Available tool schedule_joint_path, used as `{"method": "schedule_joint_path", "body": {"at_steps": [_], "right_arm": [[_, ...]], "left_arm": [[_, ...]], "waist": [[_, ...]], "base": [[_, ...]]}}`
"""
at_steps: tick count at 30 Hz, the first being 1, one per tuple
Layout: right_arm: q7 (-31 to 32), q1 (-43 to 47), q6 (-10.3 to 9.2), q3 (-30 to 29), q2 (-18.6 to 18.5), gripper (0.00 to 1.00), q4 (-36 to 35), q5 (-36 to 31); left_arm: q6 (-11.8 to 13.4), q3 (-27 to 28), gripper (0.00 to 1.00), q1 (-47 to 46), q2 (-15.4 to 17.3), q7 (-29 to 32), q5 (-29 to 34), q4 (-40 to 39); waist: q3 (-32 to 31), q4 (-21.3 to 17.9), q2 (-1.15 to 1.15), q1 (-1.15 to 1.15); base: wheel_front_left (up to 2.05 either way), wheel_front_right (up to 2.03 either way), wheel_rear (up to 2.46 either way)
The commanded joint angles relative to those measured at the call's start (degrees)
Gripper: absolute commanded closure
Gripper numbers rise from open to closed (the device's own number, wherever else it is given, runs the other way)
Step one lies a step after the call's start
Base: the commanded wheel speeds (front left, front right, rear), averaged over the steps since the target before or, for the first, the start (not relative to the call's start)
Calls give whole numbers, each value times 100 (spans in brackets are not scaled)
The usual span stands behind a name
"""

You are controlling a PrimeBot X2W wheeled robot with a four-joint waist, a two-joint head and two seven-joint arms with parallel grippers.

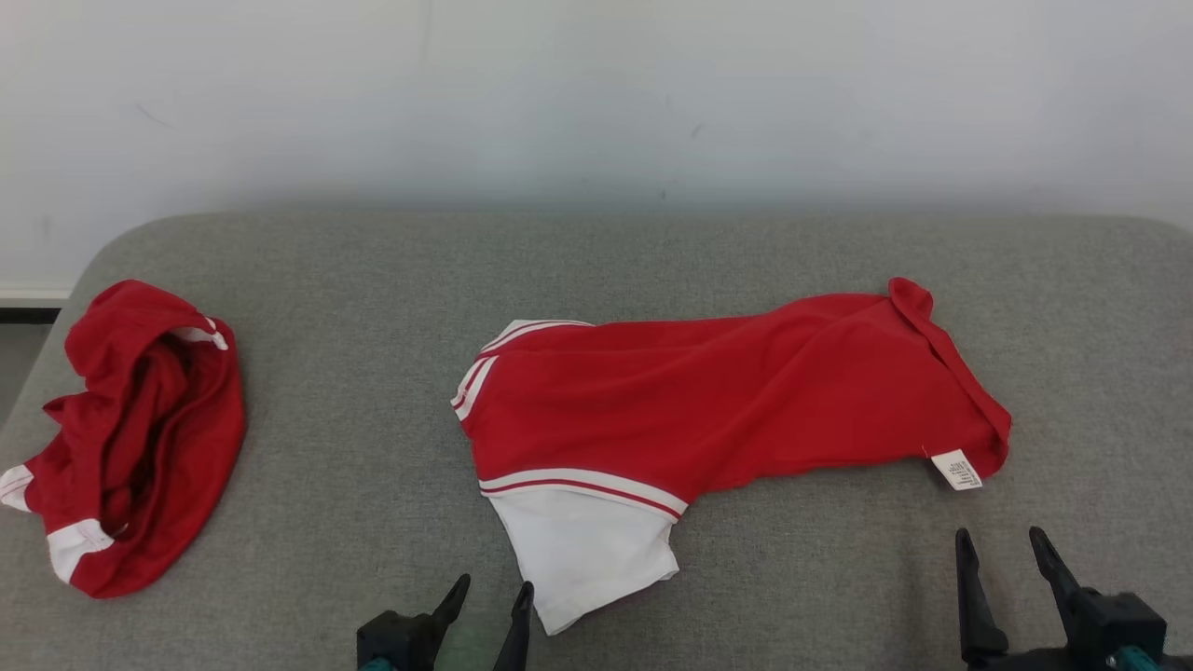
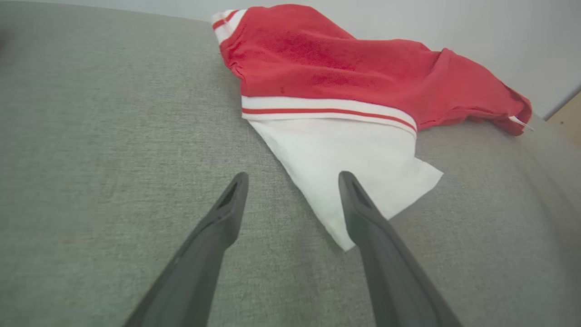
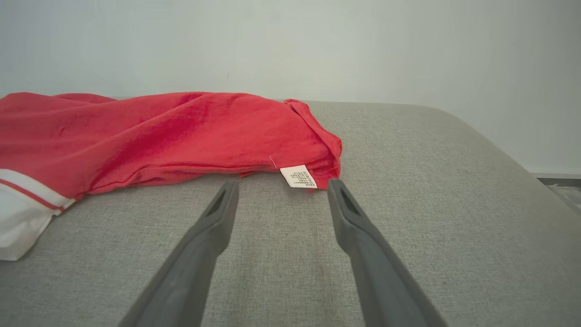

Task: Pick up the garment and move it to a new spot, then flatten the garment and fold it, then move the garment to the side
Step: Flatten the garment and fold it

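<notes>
So the long red knit garment with white striped trim [image 1: 727,401] lies stretched out sideways across the middle of the grey fabric-covered table [image 1: 354,373]. It's rumpled, with soft ridges running along its length and a white panel [image 1: 582,550] sticking out toward the robot. To me that reads as the move to a new spot being done and the flattening step not really started.

Both hands are empty. The left gripper [image 1: 495,584] hovers just beside the tip of the white panel with its fingers spread apart and nothing between them. The right gripper [image 1: 998,533] is also spread wide and sits close in front of the corner with the small white care label [image 1: 957,469], not touching the cloth.

My guess for the next move: each gripper dips to the table and pinches its near bit of fabric, left on the white panel and right by the label corner. Then they pull apart and toward the robot to drag the wrinkles out. The cloth is thin and floppy, so the pinch has to go low to catch it.

Count:
- Two garments: the spread one, plus a crumpled red-and-white garment [image 1: 140,438] bunched at the table's left end, well apart from the first.
- Two grippers.
- One label.
</notes>
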Motion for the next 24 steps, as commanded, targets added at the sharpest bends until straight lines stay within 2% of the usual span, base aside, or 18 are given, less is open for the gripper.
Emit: {"method": "schedule_joint_path", "body": {"at_steps": [1,6,14,16,17,24], "right_arm": [[46,-108,3,12,-39,0,60,-17],[133,-713,3,94,-149,0,531,28],[211,-1486,3,-47,-270,0,1329,-85],[289,-1671,3,-111,-305,0,1524,-113],[347,-1760,3,-147,-320,0,1633,-151],[690,-2373,3,-574,-448,0,2391,-598]], "left_arm": [[-36,-43,0,-94,7,28,-49,90],[92,-359,0,-574,7,291,-394,688],[274,-824,0,-915,5,487,-931,1219],[269,-957,60,-943,-5,543,-1041,1300],[253,-1033,100,-945,-13,585,-1063,1335],[236,-1279,100,-1064,-1,527,-1261,1501]], "waist": [[151,-109,0,0],[347,-241,0,0],[514,-317,0,0],[536,-311,0,0],[546,-307,0,0],[676,-147,0,0]], "base": [[0,0,0],[0,0,0],[0,0,0],[0,0,0],[0,0,0],[0,0,0]]}}
